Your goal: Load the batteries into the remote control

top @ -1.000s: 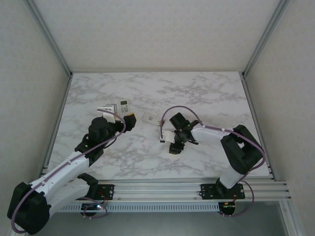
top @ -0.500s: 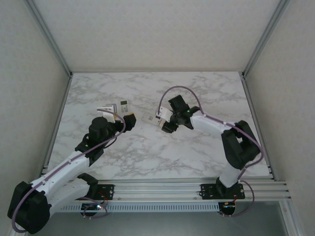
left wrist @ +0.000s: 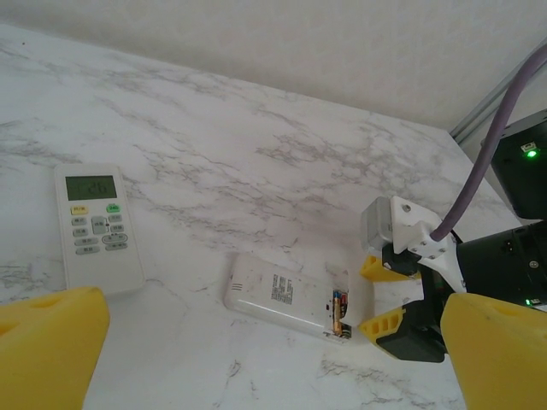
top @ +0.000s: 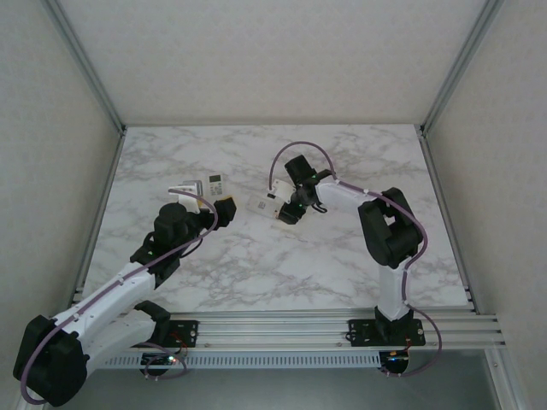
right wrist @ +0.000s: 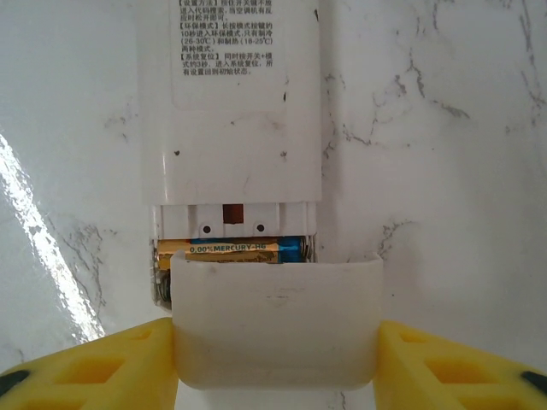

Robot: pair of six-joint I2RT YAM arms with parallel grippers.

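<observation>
The batteries (right wrist: pixel 235 249) lie side by side in the open compartment of a white remote control (right wrist: pixel 231 102). They are thin cylinders with glossy yellow-orange jackets, a blue band at one end and fine printed lettering. The remote rests face down on the table (top: pixel 342 256), whose smooth top is white marble veined with grey. Its back is matte plastic with a printed label, rounded along the edges.

A battery cover (right wrist: pixel 275 320), a plain white curved shell, is pinched between the right gripper (right wrist: pixel 275 367), whose blocky yellow jaws press on its two sides. The cover's upper edge sits just below the batteries and hides the lower part of the compartment.

The left gripper (left wrist: pixel 273 342) hangs nearby, its yellow jaws spread wide with nothing between them. A second remote (left wrist: pixel 94 226) lies face up well to one side, showing a green display and small coloured buttons. A purple cable (left wrist: pixel 504 128) loops over the right wrist.
</observation>
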